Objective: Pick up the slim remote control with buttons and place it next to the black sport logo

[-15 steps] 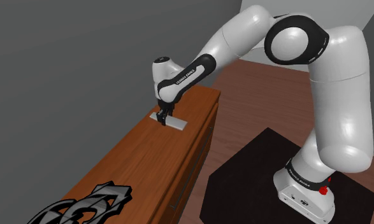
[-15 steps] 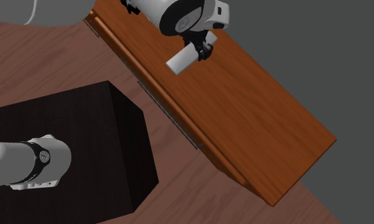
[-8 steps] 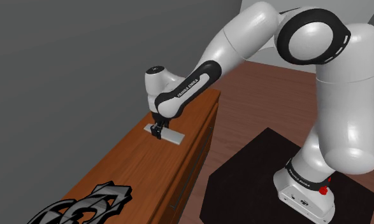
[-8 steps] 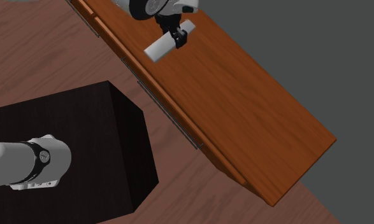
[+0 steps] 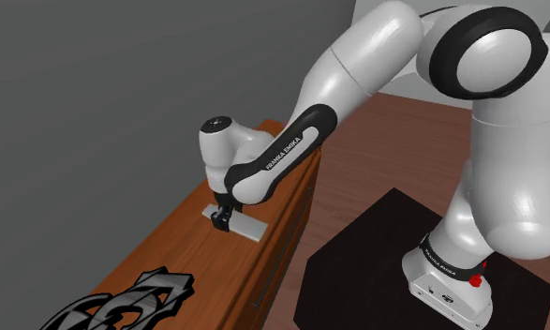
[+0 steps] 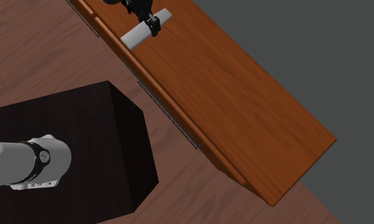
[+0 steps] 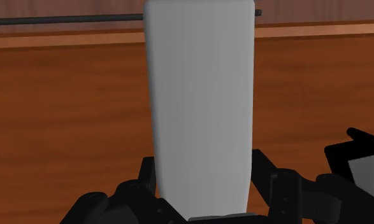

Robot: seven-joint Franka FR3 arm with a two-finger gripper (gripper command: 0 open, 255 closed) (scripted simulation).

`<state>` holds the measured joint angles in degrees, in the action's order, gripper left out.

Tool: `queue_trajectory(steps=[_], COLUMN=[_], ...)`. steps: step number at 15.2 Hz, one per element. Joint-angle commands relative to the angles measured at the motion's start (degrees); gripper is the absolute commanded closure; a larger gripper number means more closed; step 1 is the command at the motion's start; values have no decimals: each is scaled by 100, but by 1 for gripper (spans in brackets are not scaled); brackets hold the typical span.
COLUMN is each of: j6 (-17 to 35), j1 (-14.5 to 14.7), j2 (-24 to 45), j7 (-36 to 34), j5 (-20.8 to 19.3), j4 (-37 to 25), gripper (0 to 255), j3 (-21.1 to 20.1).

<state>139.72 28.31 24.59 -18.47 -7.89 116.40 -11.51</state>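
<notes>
Remote (image 5: 239,225), plain grey-white slab: clamped across its width by the jaws of the gripper (image 5: 224,216), held over the cabinet (image 5: 174,248) at its front edge, long axis laid crosswise to that edge, logo (image 5: 123,305) sited well apart at the top's end.

The logo (image 5: 123,305) at the near end of the cabinet (image 5: 184,248) is cut off by the shoulder view's bottom edge. In the second exterior view my gripper (image 6: 155,18) runs off the top edge and covers part of the remote (image 6: 136,37). In the wrist view the remote's far end is cut off and its near end sinks between my fingers (image 7: 271,188).
</notes>
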Motion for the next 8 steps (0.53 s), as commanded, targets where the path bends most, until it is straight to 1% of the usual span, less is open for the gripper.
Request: queue_trajectory(steps=[1, 7, 8], j6=[28, -2, -24], j1=[211, 816, 960], j2=[-23, 8, 36], j7=[-302, -1124, -1316], j5=[-33, -128, -153], j4=[56, 20, -22], gripper=[255, 255, 255], j3=[-57, -218, -253])
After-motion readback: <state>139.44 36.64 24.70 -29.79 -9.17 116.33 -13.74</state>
